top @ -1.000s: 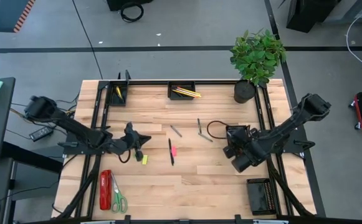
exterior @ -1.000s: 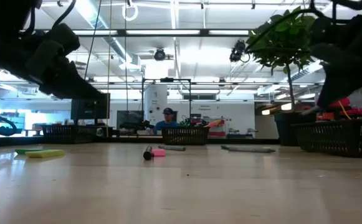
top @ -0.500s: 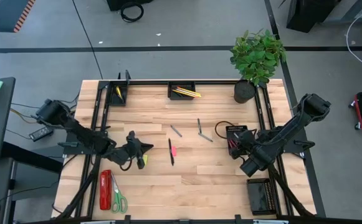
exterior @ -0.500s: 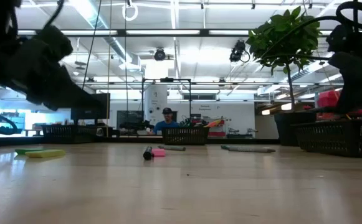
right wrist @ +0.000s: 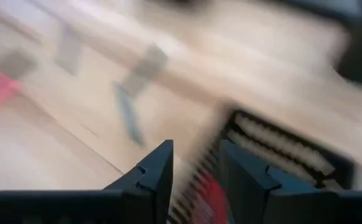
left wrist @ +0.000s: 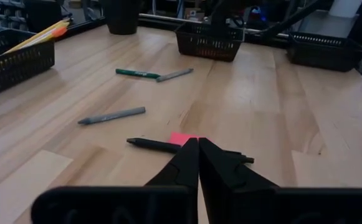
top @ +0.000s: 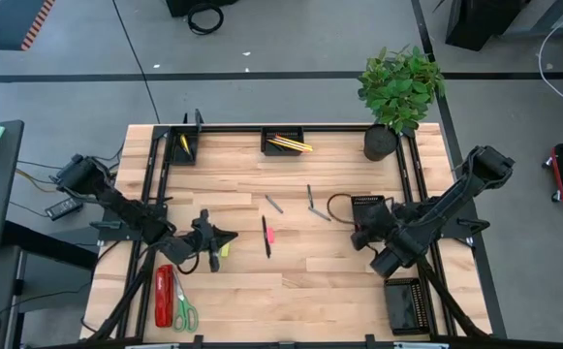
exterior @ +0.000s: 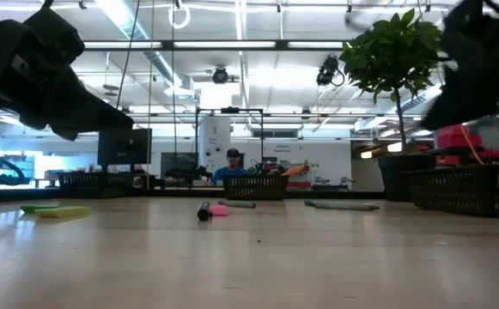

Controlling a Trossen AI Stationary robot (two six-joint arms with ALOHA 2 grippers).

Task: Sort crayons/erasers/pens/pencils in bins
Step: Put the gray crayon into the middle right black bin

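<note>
Room: wide workshop hall beyond the surface, bright ceiling strip lights; one person (exterior: 229,168) sits far back behind the middle bin.
Surface: pale wooden top (top: 291,291) framed by black rails, both dark arms reaching in from its sides.
Plant: green potted plant (top: 400,89) at the far right corner, pot standing on the wood.
Left arm: left hand (top: 225,236) hangs low over the left middle of the surface, its two fingers (left wrist: 182,167) pressed together with nothing between them, just beside a neon yellow eraser (top: 225,249).
Right arm: right hand (top: 359,235) hovers at the right side, at the near edge of a bin; its fingers (right wrist: 157,170) stand a little apart, pinching nothing.
Bins: four black mesh bins. Far middle bin (top: 285,142) holds yellow pencils (top: 291,144); far left bin (top: 184,145) holds something yellow; right bin (top: 369,206) sits under the right hand with red sticks (right wrist: 211,192) inside, blurred; near right bin (top: 404,304) by the corner, contents too dark to tell.
Stapler and scissors: red stapler (top: 164,295) and green-handled scissors (top: 183,309) lie side by side at the near left.
Pen and crayons: black pen (top: 265,236) lies mid-surface; grey crayon (top: 274,204) and two more, one green (left wrist: 137,74) and one grey (left wrist: 174,74), lie farther toward the plant.
Pink eraser: small pink eraser (top: 270,235) touching the black pen's right side.
</note>
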